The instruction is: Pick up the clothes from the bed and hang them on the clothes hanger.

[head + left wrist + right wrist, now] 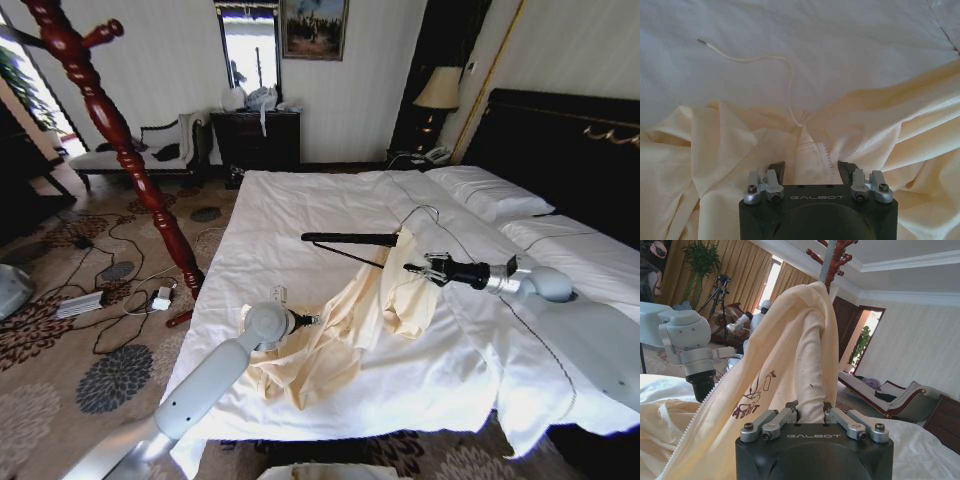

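At far left the coat stand point(110, 120) stands bare on the patterned carpet point(60, 340), so hanging remains undone. Our left gripper point(312, 321) presses its parted fingers into the cream garment point(345, 330), with nothing pinched that we can tell. Our right gripper point(412, 268) is clamped on a raised fold, part-lifted off the white duvet point(300, 215). Black headboard point(560, 135) at right.
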Robot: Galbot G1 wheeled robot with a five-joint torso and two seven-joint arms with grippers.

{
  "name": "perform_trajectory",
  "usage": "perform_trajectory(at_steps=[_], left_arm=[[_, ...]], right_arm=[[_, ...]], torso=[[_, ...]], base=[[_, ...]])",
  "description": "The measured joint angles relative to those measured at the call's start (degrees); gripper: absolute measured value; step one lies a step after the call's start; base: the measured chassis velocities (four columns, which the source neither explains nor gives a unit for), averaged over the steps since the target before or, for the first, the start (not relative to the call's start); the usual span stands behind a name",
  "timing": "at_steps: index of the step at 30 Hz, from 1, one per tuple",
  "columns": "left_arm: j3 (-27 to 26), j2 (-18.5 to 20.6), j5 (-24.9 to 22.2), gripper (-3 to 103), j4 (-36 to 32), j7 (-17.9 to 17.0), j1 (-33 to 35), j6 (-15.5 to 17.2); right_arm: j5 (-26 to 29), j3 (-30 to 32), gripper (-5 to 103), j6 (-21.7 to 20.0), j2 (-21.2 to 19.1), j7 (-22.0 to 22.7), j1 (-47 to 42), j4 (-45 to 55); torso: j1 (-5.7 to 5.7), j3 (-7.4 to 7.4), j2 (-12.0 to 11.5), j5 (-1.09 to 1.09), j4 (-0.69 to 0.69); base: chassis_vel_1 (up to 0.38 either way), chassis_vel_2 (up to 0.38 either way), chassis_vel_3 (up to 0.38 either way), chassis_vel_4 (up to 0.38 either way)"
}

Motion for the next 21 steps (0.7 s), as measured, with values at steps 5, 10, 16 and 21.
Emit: perform_trajectory(at_steps=[5,10,16,21], left_arm=[[-0.6,-1.3,-0.1,47,2.0,0.0,-0.1,0.0],[-0.8,-1.9,0.4,42,2.9,0.3,-0.1,0.0],[-1.5,-1.4,0.5,14,2.0,0.8,-0.1,0.0],[-2.3,-0.2,0.2,2,0.2,1.1,0.2,0.0]], right_arm=[[0.0,0.0,18,0.1,0.1,0.0,0.1,-0.1],[0.1,0.0,18,0.1,0.0,0.0,0.2,-0.1],[0.1,0.0,18,0.2,-0.1,-0.1,0.1,-0.4],[0.0,0.0,18,0.3,0.2,-0.1,0.1,-0.7]], torso=[[0.0,0.0,0.0,0.0,0.0],[0.0,0.0,0.0,0.0,0.0],[0.0,0.0,0.0,0.0,0.0],[0.0,0.0,0.0,0.0,-0.01]], base=[[0.0,0.0,0.0,0.0],[0.0,0.0,0.0,0.0],[0.0,0.0,0.0,0.0],[0.0,0.0,0.0,0.0]])
